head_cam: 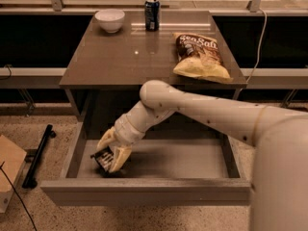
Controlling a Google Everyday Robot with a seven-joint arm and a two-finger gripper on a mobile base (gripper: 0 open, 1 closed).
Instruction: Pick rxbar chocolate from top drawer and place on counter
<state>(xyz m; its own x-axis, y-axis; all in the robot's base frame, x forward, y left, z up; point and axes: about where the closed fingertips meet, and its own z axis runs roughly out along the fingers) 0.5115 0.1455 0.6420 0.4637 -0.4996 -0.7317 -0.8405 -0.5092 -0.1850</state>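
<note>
The top drawer (183,160) is pulled open below the counter (125,57). My gripper (108,158) reaches down into the drawer's front left corner. Its two pale fingers (119,157) are closed around the rxbar chocolate (99,157), a small black wrapper with white lettering. The bar is tilted and sits just above the drawer floor. My arm partly covers the back of the drawer.
On the counter stand a white bowl (109,19) at the back left, a dark can (152,14) at the back middle, and a brown-and-yellow chip bag (199,57) at the right. A black bar (38,155) and a cardboard box (9,172) lie on the floor at the left.
</note>
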